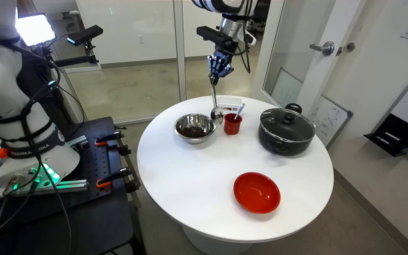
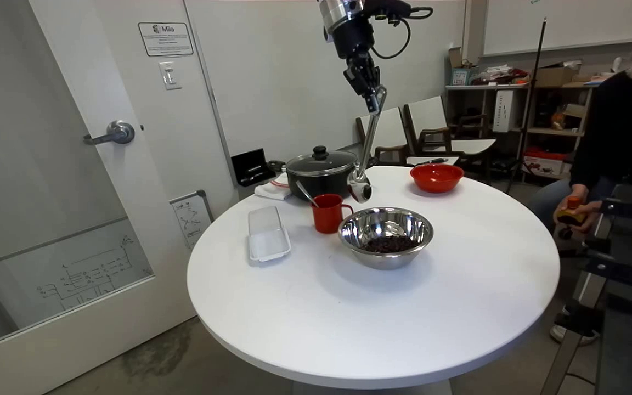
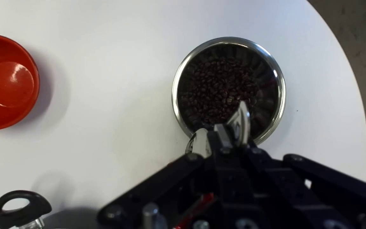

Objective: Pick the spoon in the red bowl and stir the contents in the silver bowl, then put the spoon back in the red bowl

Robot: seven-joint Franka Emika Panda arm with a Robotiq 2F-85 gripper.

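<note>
My gripper (image 1: 213, 78) is shut on the handle of the silver spoon (image 1: 214, 97). In an exterior view the gripper (image 2: 373, 107) holds the spoon (image 2: 370, 134) nearly upright, head down. The spoon head is raised over the table, by the rim of the silver bowl (image 1: 197, 140) on the red cup's side. In the wrist view the handle end (image 3: 244, 124) sticks up past the fingertips (image 3: 229, 140). The silver bowl (image 3: 174, 95) holds dark beans (image 3: 216, 89), the contents. The red bowl (image 1: 257, 193) stands apart, its bare inside showing; it is also in the wrist view (image 3: 8, 82).
A red cup (image 1: 232, 124) with a utensil in it stands close beside the silver bowl. A black lidded pot (image 1: 286, 132) is beyond the cup. A clear plastic container (image 2: 268, 236) lies near the table edge. A person (image 2: 618, 120) sits at the side.
</note>
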